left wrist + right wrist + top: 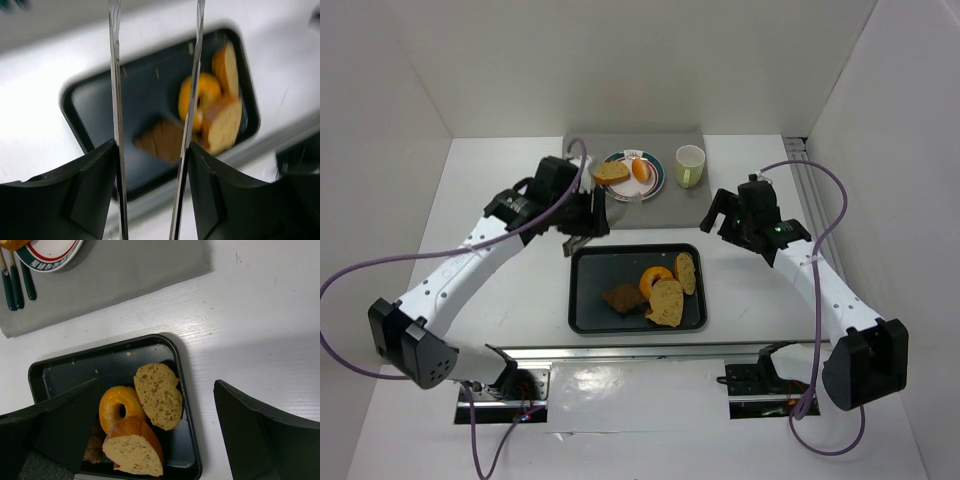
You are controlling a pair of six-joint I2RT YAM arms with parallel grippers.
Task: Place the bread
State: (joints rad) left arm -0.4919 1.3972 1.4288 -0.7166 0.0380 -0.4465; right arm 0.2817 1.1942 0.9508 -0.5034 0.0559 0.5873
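Nearest the arm bases, on the white table (500, 290), sits a black rectangular tray (588, 318). All its food is crowded toward its 3 o'clock side. A tan cut loaf end (666, 303) lies at the near right, with a dark brown flat toast piece (622, 297) just to its left. An orange ring-shaped doughnut (654, 279) touches the loaf end's far edge. A pale oval bread slice (686, 272) lies beside the ring, its long axis running roughly 12 to 6 in the overhead view. Both hands are a step farther out. The left hand (575, 240) hovers over the tray's far-left corner, its thin metal fingers (116, 90) spread with nothing between them. From there the bread lies toward 4 o'clock, across the bare half of the tray. The right hand (720, 222) hangs off the tray's far-right corner, also spread wide and empty. The oval slice lies toward 7 o'clock of it and looks closer to this hand than to the left one. Farthest back, on a grey rectangular placemat (582, 150), a white round plate with a green-and-red rim (656, 184) already carries a brown bread piece (612, 171) and a small orange item (641, 169). A pale green cup (690, 166) stands at the plate's 3 o'clock. The plate is probably the target, at about 1 o'clock from the left hand and 10 o'clock from the right.
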